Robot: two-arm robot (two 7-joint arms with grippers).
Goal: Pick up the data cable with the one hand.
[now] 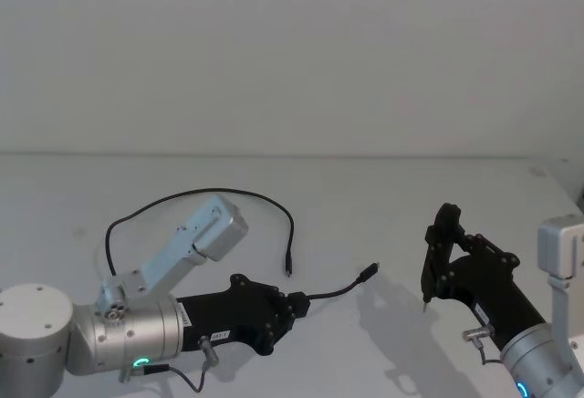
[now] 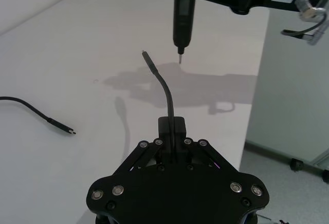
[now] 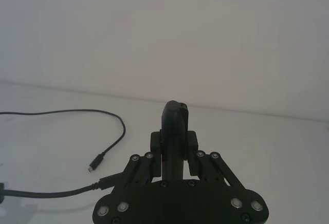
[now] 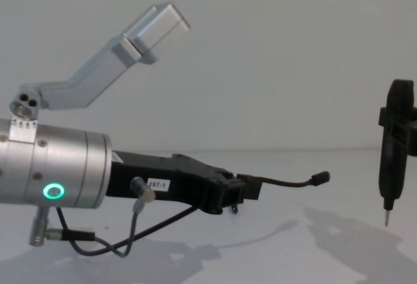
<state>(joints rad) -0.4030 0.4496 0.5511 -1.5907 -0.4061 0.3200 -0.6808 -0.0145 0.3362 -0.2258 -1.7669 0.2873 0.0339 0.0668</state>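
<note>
Left pincer (image 2: 172, 126) clamped on the cable (image 2: 166, 94) near one plug, which juts out above the desk (image 1: 411, 197); the rest loops behind. Likely light and limp, so this near-plug hold suits. Right pincer (image 1: 447, 252) idle, gripping a tool (image 2: 184, 8).

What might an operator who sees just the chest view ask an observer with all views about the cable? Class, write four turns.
Operator: Where does the cable run from the left gripper?
Observer: It loops across the table to a far plug lying beyond that gripper.
Operator: What holds the tool on my right?
Observer: The right gripper, fingers shut around its body.
</note>
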